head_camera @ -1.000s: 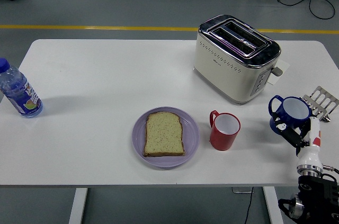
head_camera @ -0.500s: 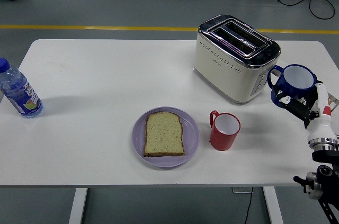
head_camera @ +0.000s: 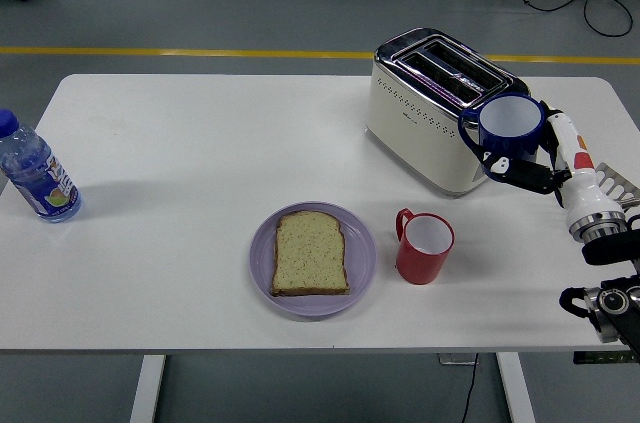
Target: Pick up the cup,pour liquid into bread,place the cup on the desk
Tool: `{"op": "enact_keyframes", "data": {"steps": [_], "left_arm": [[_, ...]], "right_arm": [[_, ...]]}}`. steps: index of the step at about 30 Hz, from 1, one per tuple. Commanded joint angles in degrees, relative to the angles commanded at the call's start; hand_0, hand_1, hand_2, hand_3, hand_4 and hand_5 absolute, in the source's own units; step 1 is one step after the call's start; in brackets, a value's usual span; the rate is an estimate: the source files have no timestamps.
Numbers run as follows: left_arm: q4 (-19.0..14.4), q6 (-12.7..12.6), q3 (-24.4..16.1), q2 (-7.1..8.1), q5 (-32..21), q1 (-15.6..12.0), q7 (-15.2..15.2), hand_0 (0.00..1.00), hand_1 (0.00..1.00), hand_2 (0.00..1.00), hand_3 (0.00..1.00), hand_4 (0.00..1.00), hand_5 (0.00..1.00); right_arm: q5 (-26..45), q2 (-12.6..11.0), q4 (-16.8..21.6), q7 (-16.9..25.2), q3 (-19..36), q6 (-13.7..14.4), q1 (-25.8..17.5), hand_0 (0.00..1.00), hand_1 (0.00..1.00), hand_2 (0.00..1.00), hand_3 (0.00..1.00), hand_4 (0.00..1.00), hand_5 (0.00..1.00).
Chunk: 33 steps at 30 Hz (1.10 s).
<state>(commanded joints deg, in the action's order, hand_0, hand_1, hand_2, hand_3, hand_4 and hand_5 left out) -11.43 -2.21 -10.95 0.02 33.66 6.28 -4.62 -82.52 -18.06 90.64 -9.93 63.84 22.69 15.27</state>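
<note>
Glossy blue cup [head_camera: 508, 130] with white inside in the black fingers [head_camera: 524, 174], beside them a toaster [head_camera: 440, 108] of cream enamel and polished chrome, smooth matt white counter [head_camera: 200, 143]

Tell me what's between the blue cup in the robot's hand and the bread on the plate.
In the head view, the red cup stands between the blue cup and the bread.

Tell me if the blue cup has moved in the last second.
Yes. The blue cup, held by the right hand, went up and left, now overlapping the toaster.
</note>
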Motion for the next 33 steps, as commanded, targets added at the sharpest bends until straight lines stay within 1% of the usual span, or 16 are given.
{"op": "enact_keyframes", "data": {"steps": [2,4,6,12,19,21,28,33], "left_arm": [[0.0,0.0,-0.1,-0.02,-0.1,0.0,0.0,0.637,0.646,0.655,0.548,0.320,0.842],[0.0,0.0,-0.1,-0.02,-0.1,-0.1,0.0,0.637,0.646,0.655,0.548,0.320,0.842],[0.0,0.0,0.0,-0.02,-0.2,-0.1,0.0,0.637,0.646,0.655,0.548,0.320,0.842],[0.0,0.0,0.1,-0.02,-0.4,-0.2,0.0,0.638,0.646,0.655,0.548,0.320,0.842],[0.0,0.0,0.0,-0.02,-0.4,-0.1,0.0,0.637,0.646,0.655,0.547,0.322,0.844],[0.0,0.0,0.0,-0.01,-0.5,-0.1,0.0,0.637,0.646,0.655,0.547,0.322,0.844],[0.0,0.0,0.1,-0.02,-0.6,-0.2,-0.1,0.637,0.646,0.655,0.549,0.321,0.843],[0.0,0.0,0.1,-0.02,-0.7,-0.4,-0.1,0.637,0.646,0.655,0.549,0.320,0.844]], "right_arm": [[-2.4,0.0,0.4,-3.3,-2.3,-1.5,2.2,0.404,0.261,0.448,0.509,0.851,0.002],[-3.2,0.0,0.5,-4.6,-3.3,-1.9,3.2,0.404,0.261,0.448,0.509,0.851,0.002],[-4.7,0.3,0.4,-6.8,-5.6,-2.8,5.1,0.404,0.261,0.448,0.509,0.851,0.002],[-7.3,1.2,-0.2,-10.0,-10.0,-4.1,8.5,0.404,0.259,0.446,0.503,0.856,0.002],[-12.9,1.9,-0.7,-13.8,-14.1,-5.4,11.5,0.401,0.257,0.444,0.503,0.844,0.002],[-16.3,1.8,-0.8,-15.3,-15.8,-5.9,12.6,0.401,0.257,0.444,0.503,0.844,0.002],[-26.6,1.7,-1.0,-16.9,-19.0,-6.9,14.5,0.402,0.256,0.444,0.504,0.837,0.002],[-29.7,1.6,-1.0,-16.9,-21.4,-6.9,15.5,0.400,0.254,0.442,0.503,0.837,0.002]]}}
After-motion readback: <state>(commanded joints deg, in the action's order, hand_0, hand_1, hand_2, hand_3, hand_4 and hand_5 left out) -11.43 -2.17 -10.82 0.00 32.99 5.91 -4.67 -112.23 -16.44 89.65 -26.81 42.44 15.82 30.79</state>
